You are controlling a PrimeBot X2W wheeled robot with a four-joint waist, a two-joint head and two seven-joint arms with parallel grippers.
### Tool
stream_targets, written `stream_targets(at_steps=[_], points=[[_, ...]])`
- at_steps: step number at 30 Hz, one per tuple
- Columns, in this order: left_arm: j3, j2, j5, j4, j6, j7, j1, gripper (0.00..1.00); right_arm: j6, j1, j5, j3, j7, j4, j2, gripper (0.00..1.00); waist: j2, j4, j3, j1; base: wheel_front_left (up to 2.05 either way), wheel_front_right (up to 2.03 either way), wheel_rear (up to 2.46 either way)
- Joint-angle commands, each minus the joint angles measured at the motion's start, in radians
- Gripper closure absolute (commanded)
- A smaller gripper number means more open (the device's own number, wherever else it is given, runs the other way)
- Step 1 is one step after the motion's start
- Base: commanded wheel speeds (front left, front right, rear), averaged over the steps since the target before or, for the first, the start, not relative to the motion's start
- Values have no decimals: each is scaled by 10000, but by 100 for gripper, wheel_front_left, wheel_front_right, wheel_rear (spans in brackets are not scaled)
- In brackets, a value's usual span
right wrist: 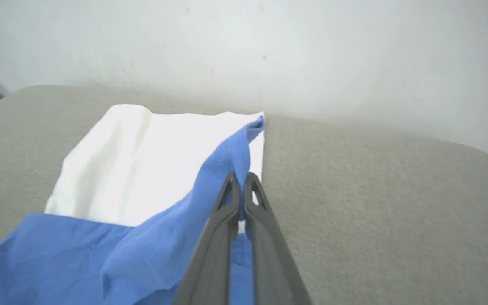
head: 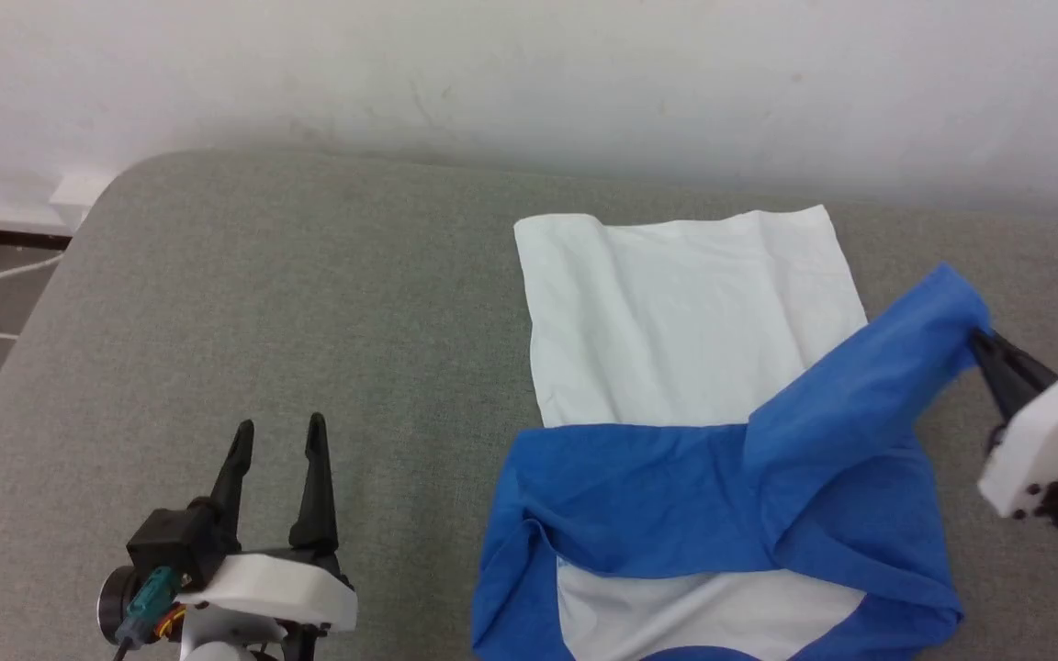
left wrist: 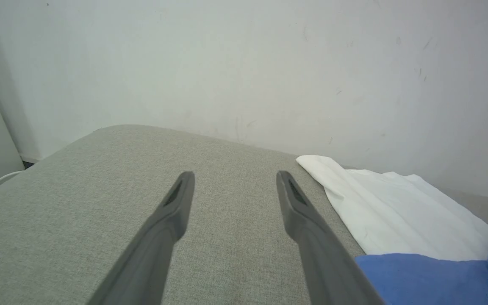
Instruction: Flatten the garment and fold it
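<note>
The garment [head: 694, 367] lies on the right half of the grey padded surface [head: 309, 303]. Its long axis runs from robot to wall, with the white hem end toward the wall and the blue shoulders nearest the robot. The right end effector [head: 984, 341] is clamped narrow on the cuff of one blue sleeve [head: 860, 386], which is raised and stretched diagonally out to the far right. The left end effector [head: 279, 427] stands wide and empty, well left of the cloth. In my judgement, the next move turns on that sleeve's diagonal line.
</note>
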Motion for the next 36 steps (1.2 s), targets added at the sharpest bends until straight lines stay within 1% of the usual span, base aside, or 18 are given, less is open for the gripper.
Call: stream_targets(at_steps=[1, 4, 6, 8, 10, 13, 17, 23, 24, 25, 27, 30, 36], points=[[58, -18, -43, -2, -96, -47, 121, 0, -19, 43, 62, 181, 113, -356, 142, 100, 0, 8, -175, 0, 0, 0, 0], [80, -19, -63, -24, -118, -47, 204, 0, -19, -46, 153, 810, 469, -1308, 476, 100, 0, 107, -221, 0, 0, 0, 0], [89, -19, -80, -42, -130, -47, 225, 0, -19, -175, 210, 1294, 675, -1635, 749, 100, 0, 208, -217, 0, 0, 0, 0], [79, -20, -92, -66, -147, -47, 216, 0, -19, -335, 316, 1742, 848, -1675, 1091, 100, 0, 332, -165, 0, 0, 0, 0], [23, -20, -101, -80, -162, -47, 183, 0, -19, -546, 214, 2219, 905, -1495, 1266, 100, 0, 480, -85, 0, 0, 0, 0], [-132, -21, -177, -124, -104, -47, 125, 0, -19, -913, 201, 2688, 764, -807, 1687, 100, 0, 735, 116, 0, 0, 0, 0], [-343, -21, -293, -110, -36, -47, 19, 0, -19, -1428, 103, 3198, 294, 382, 2025, 100, 0, 1127, 385, 0, 0, 0, 0], [-549, -21, -443, -63, 84, -47, -72, 0, -19, -2038, 195, 3873, -598, 2179, 2354, 100, 0, 1488, 641, 0, 0, 0, 0], [-564, -21, -456, -57, 100, -47, -78, 0, -19, -2135, 271, 3975, -794, 2446, 2403, 93, 0, 1510, 659, 0, 0, 0, 0], [-577, -21, -465, -50, 113, -47, -84, 0, -19, -2221, 298, 4040, -983, 2738, 2431, 0, 0, 1527, 666, 0, 0, 0, 0], [-597, -21, -462, -29, 141, -47, -92, 0, -19, -2404, 289, 4320, -1308, 3257, 2434, 0, 0, 1542, 662, 0, 0, 0, 0], [-549, -21, -443, 12, 165, -47, -111, 0, -19, -2648, 642, 4768, -1786, 3737, 2379, 0, 0, 1448, 577, 0, 0, 0, 0], [-359, -16, -299, 67, 64, -47, -63, 0, -19, -3090, 570, 5095, -3089, 4136, 1465, 0, 0, 936, 97, 0, 0, 0, 0]])
